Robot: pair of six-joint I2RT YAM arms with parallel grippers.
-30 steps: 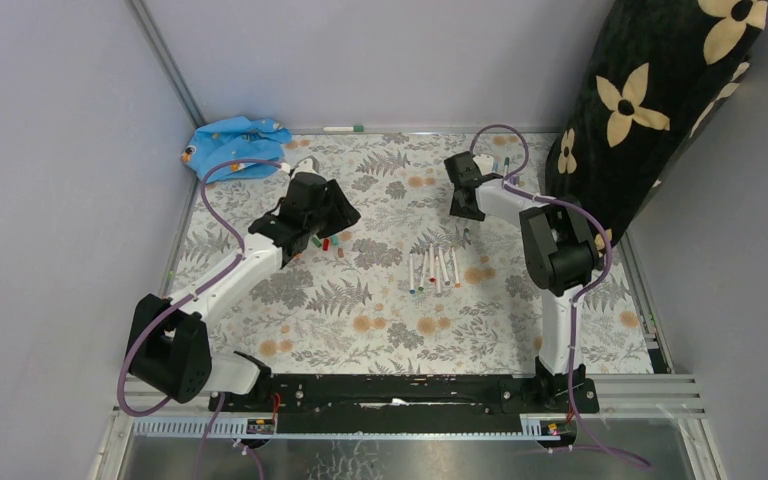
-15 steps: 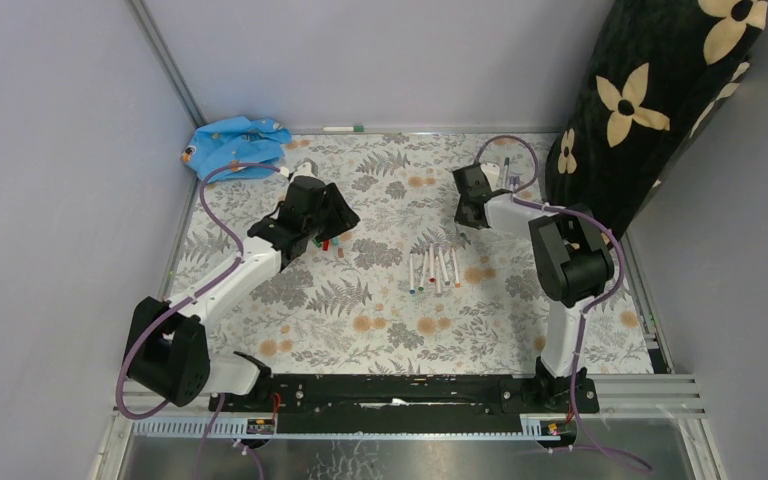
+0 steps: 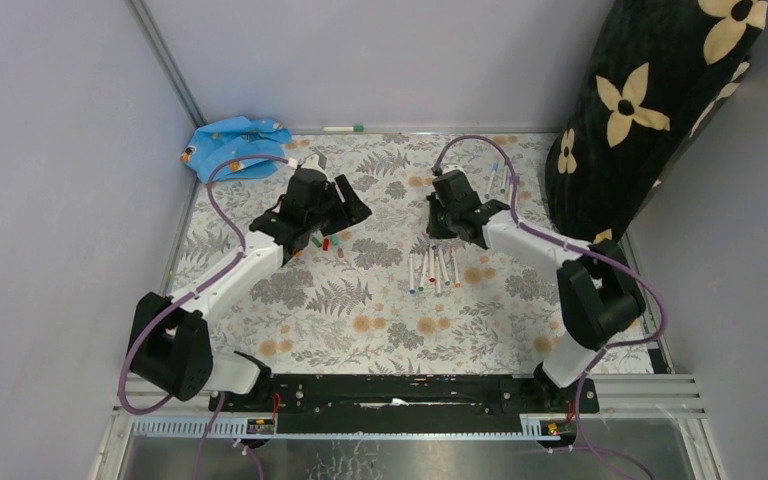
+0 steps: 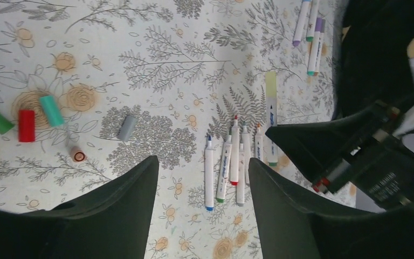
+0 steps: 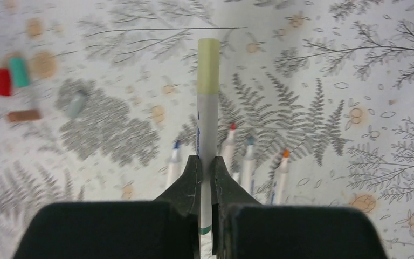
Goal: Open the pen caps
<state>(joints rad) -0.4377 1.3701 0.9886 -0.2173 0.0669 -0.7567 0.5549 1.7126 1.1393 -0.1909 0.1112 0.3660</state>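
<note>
Currently we have the right tool clamped on a white pen, pale green cap on, over the uncapped pens on the bench; left tool spread wide near the loose caps.

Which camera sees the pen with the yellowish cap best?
The right wrist view: the capped pen fills the middle, clamped between the right fingers. The left wrist view shows it smaller. In the top view it is too small to see.
</note>
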